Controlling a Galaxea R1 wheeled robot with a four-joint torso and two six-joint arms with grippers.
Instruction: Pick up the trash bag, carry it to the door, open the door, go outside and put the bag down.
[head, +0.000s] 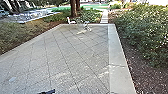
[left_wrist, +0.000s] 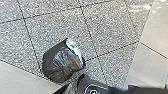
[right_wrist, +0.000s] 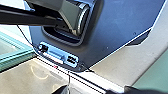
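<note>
- Trash bag, black, glossy plastic, crumpled, with a whitish patch along one edge (left_wrist: 62, 62): one, seen from your left wrist over the speckled grey square paving (left_wrist: 110, 27). It looks to be resting there, though its underside is hidden from you.
- Setting: outdoor yard, bordered by a smooth pale concrete strip (head: 119, 72) and a leafy green hedge (head: 147, 32); white outdoor chair (head: 71, 21) near the far edge.
- Left gripper (left_wrist: 93, 90): opening not readable; you cannot tell whether it has hold of the bag.
- Right gripper (right_wrist: 93, 90): opening and grasp likewise not readable.
- Pick-up and carry: judged complete, the bag being out here with you.
- Door and exit: judged complete, on the evidence of the yard ahead of you.
- Putting down: judged complete or very nearly; release unconfirmed.
- Outstanding: at most, you have the bag's contact with the paving and its freedom from the gripper to verify.
</note>
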